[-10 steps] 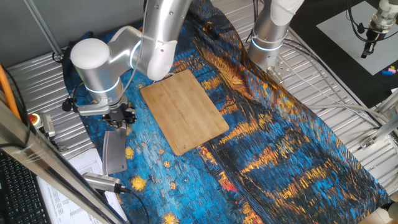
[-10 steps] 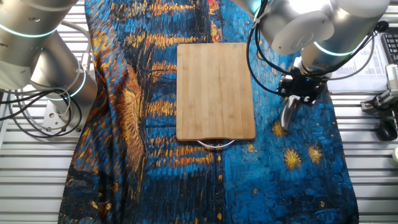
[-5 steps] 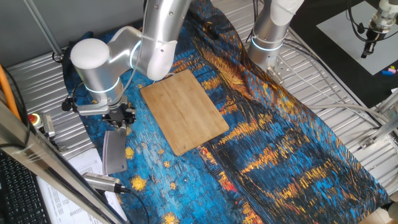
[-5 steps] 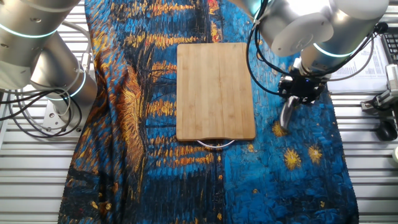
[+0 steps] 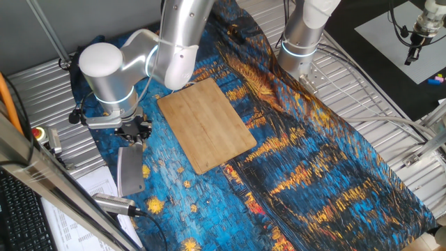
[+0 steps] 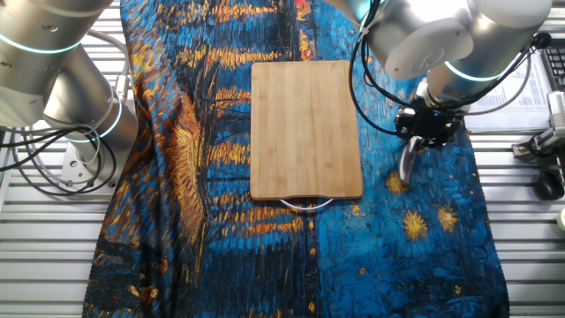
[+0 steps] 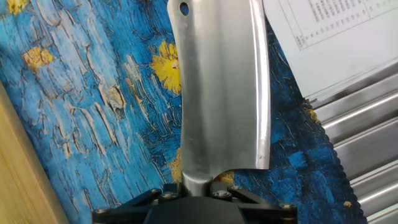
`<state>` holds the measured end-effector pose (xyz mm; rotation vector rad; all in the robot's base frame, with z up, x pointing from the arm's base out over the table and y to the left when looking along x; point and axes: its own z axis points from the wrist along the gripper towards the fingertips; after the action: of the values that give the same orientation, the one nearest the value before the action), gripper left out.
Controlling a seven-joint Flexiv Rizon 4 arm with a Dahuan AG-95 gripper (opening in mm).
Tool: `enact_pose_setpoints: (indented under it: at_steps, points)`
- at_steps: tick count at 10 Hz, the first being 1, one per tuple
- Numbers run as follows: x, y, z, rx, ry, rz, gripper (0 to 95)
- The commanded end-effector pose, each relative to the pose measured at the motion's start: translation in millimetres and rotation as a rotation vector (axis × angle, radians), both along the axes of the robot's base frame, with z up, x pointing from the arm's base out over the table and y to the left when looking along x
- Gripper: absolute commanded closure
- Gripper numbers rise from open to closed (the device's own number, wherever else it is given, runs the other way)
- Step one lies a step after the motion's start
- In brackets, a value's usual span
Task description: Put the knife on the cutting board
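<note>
The knife (image 5: 129,171) is a grey metal cleaver over the blue cloth, left of the cutting board (image 5: 205,124). My gripper (image 5: 134,134) is shut on its short handle, and the blade points away from the hand. In the hand view the broad blade (image 7: 221,87) fills the middle, the handle sits between my jaws (image 7: 198,186), and the board's edge (image 7: 12,180) shows at the lower left. In the other fixed view the knife (image 6: 408,163) hangs below the gripper (image 6: 426,131), right of the board (image 6: 306,128). I cannot tell whether the blade touches the cloth.
A silver-and-black cylindrical tool (image 5: 115,203) and printed papers (image 5: 90,187) lie just beyond the blade tip, and the papers also show in the hand view (image 7: 329,31). A second arm's base (image 5: 300,42) stands behind the board. The board's wire loop (image 6: 306,206) faces the far side.
</note>
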<state>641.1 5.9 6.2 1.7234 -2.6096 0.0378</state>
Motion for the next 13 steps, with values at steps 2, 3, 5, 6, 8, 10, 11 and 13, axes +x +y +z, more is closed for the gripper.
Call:
enact_pose_setpoints:
  at_steps: [2, 3, 5, 6, 8, 10, 11, 13]
  points:
    - [0.7, -0.4, 2.3, 0.002, -0.002, -0.019, 95.0]
    - [0.8, -0.5, 3.4, 0.005, -0.006, -0.016, 95.0]
    - [0.9, -0.4, 4.0, 0.009, -0.008, -0.011, 95.0]
    - [1.0, -0.4, 4.8, 0.009, -0.012, -0.002, 95.0]
    - [1.8, -0.6, 10.6, 0.011, -0.020, 0.011, 95.0]
    - [2.6, -0.8, 18.8, 0.008, -0.019, 0.023, 95.0]
    - [2.8, -0.9, 21.3, 0.009, -0.019, 0.023, 95.0]
    - [3.0, -1.0, 24.7, 0.016, -0.021, 0.030, 95.0]
